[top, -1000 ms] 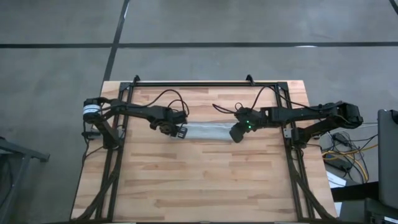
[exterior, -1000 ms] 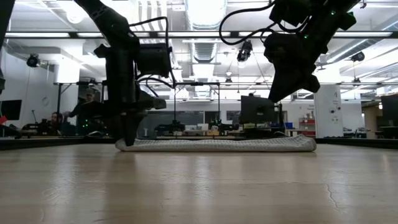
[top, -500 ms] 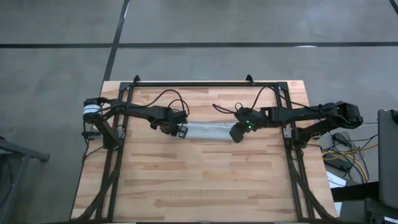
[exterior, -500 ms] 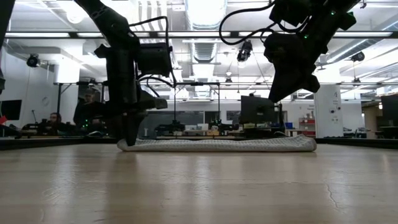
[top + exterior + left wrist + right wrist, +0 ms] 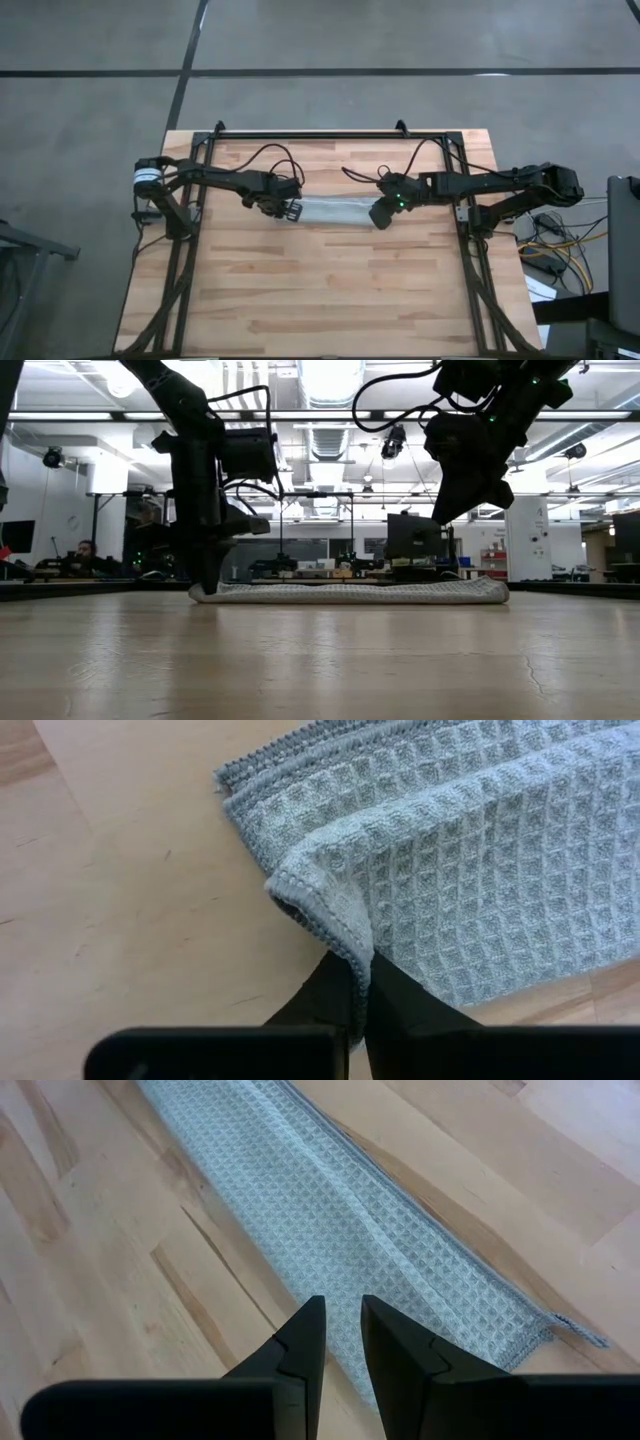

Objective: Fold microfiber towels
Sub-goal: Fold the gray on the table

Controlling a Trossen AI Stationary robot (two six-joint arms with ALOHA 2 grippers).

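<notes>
The microfiber towel (image 5: 335, 212) is a light grey-blue waffle cloth folded into a long narrow strip. It lies flat on the wooden table, running left to right between my two grippers. My left gripper (image 5: 362, 990) points down at the strip's left end (image 5: 200, 594) and is shut on it. My right gripper (image 5: 343, 1330) hangs over the strip's right end (image 5: 490, 590), clear above it. Its fingers stand slightly apart with nothing between them. My left gripper pinches a hemmed edge of the towel's upper layer (image 5: 345, 945) between its two fingers, at the strip's left end close to a corner. The fingers come from above, pointing steeply down. The pinched edge is puckered up a little; the rest of the strip lies on the table.
A black frame rail (image 5: 310, 133) runs along the table's far edge, with cables (image 5: 275, 155) trailing from the arms. The near half of the tabletop (image 5: 320, 300) is bare wood. In the low view, people sit in the room behind (image 5: 85, 552).
My left gripper has stayed in place and shut its fingers on the towel's left end, which has drawn in a little toward the fingers. The rest of the strip has kept still.
</notes>
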